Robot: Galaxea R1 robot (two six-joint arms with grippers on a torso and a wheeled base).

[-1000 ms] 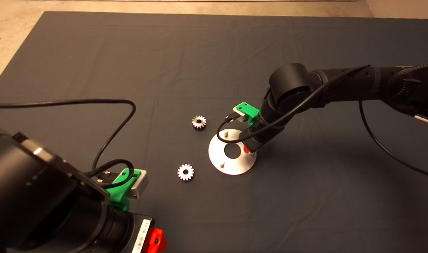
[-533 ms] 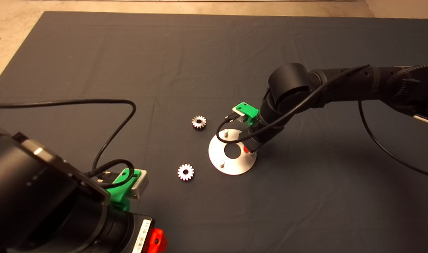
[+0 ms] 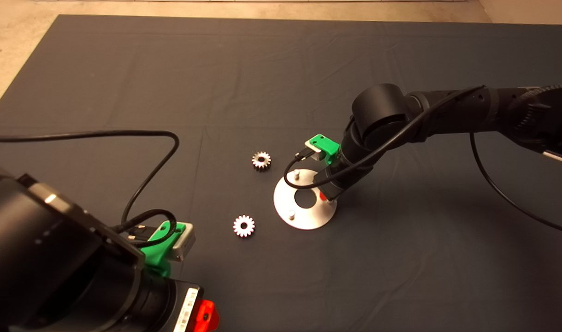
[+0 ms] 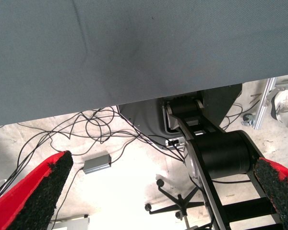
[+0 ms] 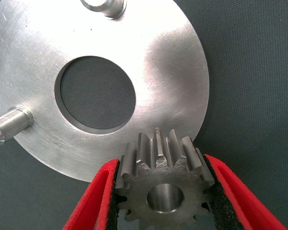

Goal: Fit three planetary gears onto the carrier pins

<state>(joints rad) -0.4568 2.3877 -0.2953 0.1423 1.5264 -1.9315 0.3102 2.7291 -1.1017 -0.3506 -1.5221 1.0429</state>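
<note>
In the right wrist view my right gripper (image 5: 161,164) is shut on one planetary gear (image 5: 163,184), a toothed silver wheel held by its sides over the rim of the round silver disc (image 5: 168,67). Two carrier pins (image 5: 105,5) (image 5: 9,125) stand bare on the disc; a third pin is hidden. The head view shows that gripper (image 3: 325,197) low at the disc's (image 3: 308,219) right side. Two more gears lie flat on the mat, one (image 3: 261,160) behind and left of the disc, one (image 3: 244,226) in front and left. My left gripper (image 4: 158,191) waits open at the lower left.
A black cable (image 3: 138,138) loops across the mat on the left side. The left wrist view shows the mat's edge, floor cables and a chair base (image 4: 177,208) beyond it. Dark mat (image 3: 400,258) surrounds the disc on all sides.
</note>
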